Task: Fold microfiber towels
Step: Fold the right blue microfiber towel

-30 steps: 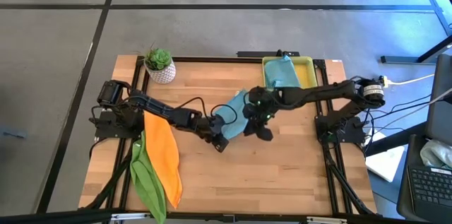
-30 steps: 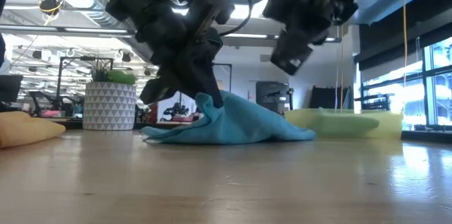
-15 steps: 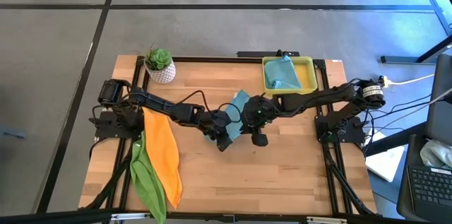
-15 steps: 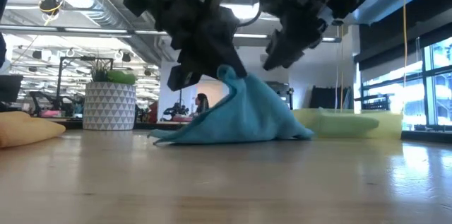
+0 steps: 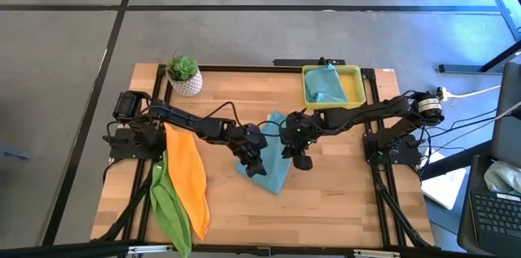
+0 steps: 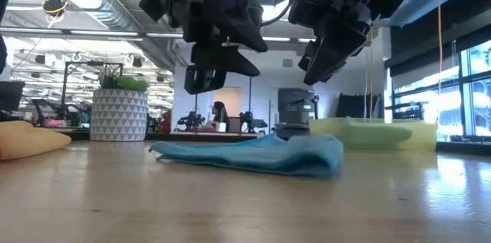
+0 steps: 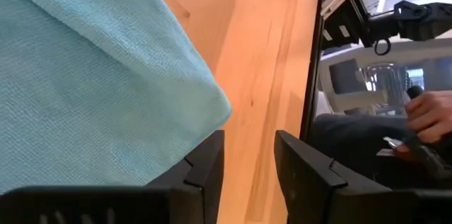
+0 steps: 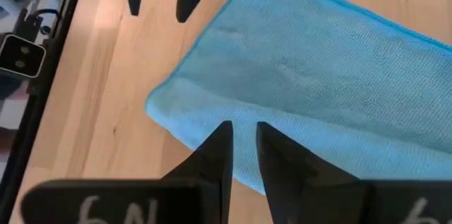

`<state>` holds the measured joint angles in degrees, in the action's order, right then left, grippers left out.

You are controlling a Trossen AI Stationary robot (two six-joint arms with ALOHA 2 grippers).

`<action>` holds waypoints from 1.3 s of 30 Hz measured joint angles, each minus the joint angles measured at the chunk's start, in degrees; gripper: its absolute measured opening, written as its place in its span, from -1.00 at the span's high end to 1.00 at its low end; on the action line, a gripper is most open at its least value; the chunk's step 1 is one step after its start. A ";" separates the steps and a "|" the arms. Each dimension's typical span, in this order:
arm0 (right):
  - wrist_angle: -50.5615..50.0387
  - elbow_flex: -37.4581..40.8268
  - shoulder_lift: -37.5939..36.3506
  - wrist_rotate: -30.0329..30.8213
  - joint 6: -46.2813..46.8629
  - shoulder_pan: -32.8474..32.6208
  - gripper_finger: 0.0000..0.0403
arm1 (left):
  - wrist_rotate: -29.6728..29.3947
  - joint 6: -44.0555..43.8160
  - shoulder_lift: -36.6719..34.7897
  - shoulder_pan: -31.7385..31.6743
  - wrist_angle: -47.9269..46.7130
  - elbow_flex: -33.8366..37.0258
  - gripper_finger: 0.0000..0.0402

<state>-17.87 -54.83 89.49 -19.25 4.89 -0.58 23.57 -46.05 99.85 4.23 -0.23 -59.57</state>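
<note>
I am laying a teal towel (image 5: 271,160) flat near the middle of the worktop (image 5: 342,201), one fold seemingly made; my left gripper (image 5: 256,166) is hovering just over it, jaws parted and empty; my right gripper (image 5: 299,159) is hanging beside it, jaws narrow, gripping nothing; next I am judging a second fold, needing both grippers on the near edge.

You see a grey concrete floor (image 5: 244,34) crossed by dark seam lines around the wooden table (image 5: 326,201). Beyond the table edge, you face an open office: ceiling ducts (image 6: 69,24) with strip lights, distant desks, and tall windows (image 6: 468,93) at the right admitting daylight.
</note>
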 joint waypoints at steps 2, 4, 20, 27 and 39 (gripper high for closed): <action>-0.04 0.00 0.00 -0.29 0.89 0.00 0.67 | -0.01 0.13 0.00 -0.22 -0.12 0.00 0.43; -0.22 0.00 0.00 -1.83 1.05 0.00 0.67 | 0.13 0.49 -0.02 -0.26 -1.42 0.00 0.43; -1.62 0.00 0.00 -8.10 12.46 -5.75 0.67 | -6.73 32.81 -0.37 5.24 -22.72 0.00 0.43; -3.80 0.00 0.00 -5.00 12.91 -8.45 0.44 | -5.97 20.70 -2.17 6.91 -23.63 -0.55 0.43; 0.68 -0.66 0.00 10.39 -0.75 -14.59 -0.17 | -31.63 25.80 -10.03 15.77 -40.61 -11.83 0.43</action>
<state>-17.19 -55.49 89.49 -8.85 4.14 -15.17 -8.06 -20.25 89.82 20.00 -40.84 -71.40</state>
